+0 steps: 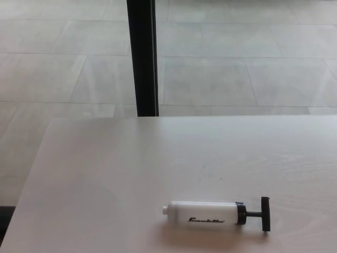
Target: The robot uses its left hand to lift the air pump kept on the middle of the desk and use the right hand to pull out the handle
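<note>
Head view, looking down across a pale table (105,174) with faint wood grain. Air pump (204,213) lying on its side in the lower centre-right of the frame, close to the bottom edge, long axis roughly parallel to that edge. White cylindrical barrel with black lettering along its side, too blurred to read with certainty; small white nozzle end pointing toward the left of the frame. Black collar at the right end of the barrel, followed by a short exposed length of black rod and a black T-shaped handle (265,214) standing crosswise to the barrel, slightly apart from the collar. Soft shadow beneath the pump on the table surface. Rest of the table bare, left edge running diagonally toward the lower left corner. Beyond the far table edge, light tiled floor (247,52) filling the upper half of the frame. Dark vertical post (142,52) in the upper centre, descending to the far table edge. Neither left nor right hand within the frame, so grasp state of both unseen; pump untouched.
</note>
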Available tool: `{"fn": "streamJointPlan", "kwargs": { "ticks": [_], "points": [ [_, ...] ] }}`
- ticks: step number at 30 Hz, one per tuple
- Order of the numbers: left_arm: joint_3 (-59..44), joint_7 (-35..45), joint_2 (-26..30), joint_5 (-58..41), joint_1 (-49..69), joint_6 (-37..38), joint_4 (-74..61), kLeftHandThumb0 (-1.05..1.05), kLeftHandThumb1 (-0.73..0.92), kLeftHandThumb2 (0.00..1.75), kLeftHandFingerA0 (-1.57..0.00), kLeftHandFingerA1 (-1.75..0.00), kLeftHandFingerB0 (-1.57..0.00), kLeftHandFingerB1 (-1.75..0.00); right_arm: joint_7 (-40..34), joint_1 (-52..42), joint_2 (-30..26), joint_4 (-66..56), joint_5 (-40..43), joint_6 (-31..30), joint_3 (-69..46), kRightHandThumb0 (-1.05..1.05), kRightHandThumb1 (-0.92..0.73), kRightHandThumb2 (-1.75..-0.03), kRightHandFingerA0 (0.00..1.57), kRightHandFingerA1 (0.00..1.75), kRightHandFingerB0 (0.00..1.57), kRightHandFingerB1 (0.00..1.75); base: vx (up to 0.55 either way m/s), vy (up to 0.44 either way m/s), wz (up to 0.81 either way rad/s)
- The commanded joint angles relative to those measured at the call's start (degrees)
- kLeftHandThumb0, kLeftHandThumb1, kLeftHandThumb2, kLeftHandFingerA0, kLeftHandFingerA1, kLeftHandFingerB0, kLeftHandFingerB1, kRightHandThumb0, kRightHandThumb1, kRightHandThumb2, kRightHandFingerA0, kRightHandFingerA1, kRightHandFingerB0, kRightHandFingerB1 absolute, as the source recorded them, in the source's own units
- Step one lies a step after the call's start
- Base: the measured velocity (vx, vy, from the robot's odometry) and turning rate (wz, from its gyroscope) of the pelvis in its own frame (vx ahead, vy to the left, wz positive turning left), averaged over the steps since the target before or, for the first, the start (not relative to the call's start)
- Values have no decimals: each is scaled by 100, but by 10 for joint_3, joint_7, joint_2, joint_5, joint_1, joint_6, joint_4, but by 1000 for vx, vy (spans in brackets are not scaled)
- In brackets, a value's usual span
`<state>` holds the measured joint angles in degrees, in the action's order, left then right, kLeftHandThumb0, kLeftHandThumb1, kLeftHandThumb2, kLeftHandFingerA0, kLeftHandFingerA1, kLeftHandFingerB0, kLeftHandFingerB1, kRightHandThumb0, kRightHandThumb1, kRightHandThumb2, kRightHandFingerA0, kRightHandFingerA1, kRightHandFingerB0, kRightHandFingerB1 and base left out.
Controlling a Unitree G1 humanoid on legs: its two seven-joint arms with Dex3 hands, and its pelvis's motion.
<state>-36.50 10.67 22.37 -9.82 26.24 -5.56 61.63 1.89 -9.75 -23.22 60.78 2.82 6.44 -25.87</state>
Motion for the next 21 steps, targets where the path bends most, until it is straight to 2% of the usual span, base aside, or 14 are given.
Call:
{"fn": "streamJointPlan", "kwargs": {
  "ticks": [1,2,3,5,6,7,8,9,10,12,14,15,20,21],
  "points": [
    [-179,95,63,-185,9,7,65,-66,77,64,-36,-64,-23,-44,30,29,-71,50,156,63,-161,-80,-88,-67,36,60,17,30,0,0,0],
    [-193,99,72,-190,-8,21,82,-71,76,65,-32,-55,-22,-43,24,39,-76,44,170,63,-182,-79,-86,-66,38,54,15,28,0,0,0],
    [-204,122,84,-196,-22,31,77,-72,79,64,-33,-63,-24,-47,23,57,-92,43,174,60,-194,-81,-69,-107,28,58,6,42,0,0,0],
    [-212,133,89,-193,-26,32,75,-72,79,64,-33,-63,-24,-47,25,64,-97,46,169,59,-201,-81,-69,-107,28,58,6,42,0,0,0],
    [-217,126,98,-195,-44,25,62,-71,79,63,-28,-56,-21,-46,25,81,-103,46,166,59,-203,-84,-86,-67,37,53,16,28,0,0,0],
    [-229,128,106,-207,-64,19,34,-68,74,63,-35,-63,-25,-48,34,99,-119,43,159,65,-201,-88,-74,-107,30,59,9,39,0,0,0],
    [-226,138,110,-205,-75,28,0,-67,61,105,-45,-71,-22,-56,35,119,-132,38,153,61,-199,-81,-88,-67,35,50,18,28,0,0,0],
    [-227,150,112,-213,-86,15,-43,-68,81,63,-24,-58,-24,-47,34,136,-138,32,151,63,-199,-78,-87,-66,44,74,21,28,0,0,0],
    [-233,159,113,-233,-102,-21,-117,-68,80,63,-24,-55,-24,-45,32,159,-146,25,145,74,-196,-82,-70,-107,40,67,10,42,0,0,0],
    [-221,133,100,-244,-118,-59,-241,-74,62,101,-31,-60,-22,-52,28,190,-159,19,129,83,-184,-80,-71,-106,38,63,13,43,0,0,0],
    [-214,117,93,-242,-128,-69,-286,-74,62,101,-31,-60,-22,-52,35,204,-160,15,130,88,-184,-80,-71,-106,38,63,13,43,0,0,0],
    [-181,68,90,-225,-139,-95,-402,-73,75,65,-38,-53,-33,-45,38,227,-165,-2,112,104,-164,-79,-90,-68,36,58,20,27,0,0,0],
    [-97,8,106,-164,-199,-135,-567,-72,72,64,-39,-55,-37,-45,52,278,-157,-74,93,97,-126,-81,-92,-71,8,73,11,40,0,0,0],
    [-81,10,108,-149,-212,-122,-581,-69,62,101,-37,-62,-25,-51,62,290,-156,-83,89,89,-115,-89,-78,-116,9,68,3,43,0,0,0]
  ]
}}
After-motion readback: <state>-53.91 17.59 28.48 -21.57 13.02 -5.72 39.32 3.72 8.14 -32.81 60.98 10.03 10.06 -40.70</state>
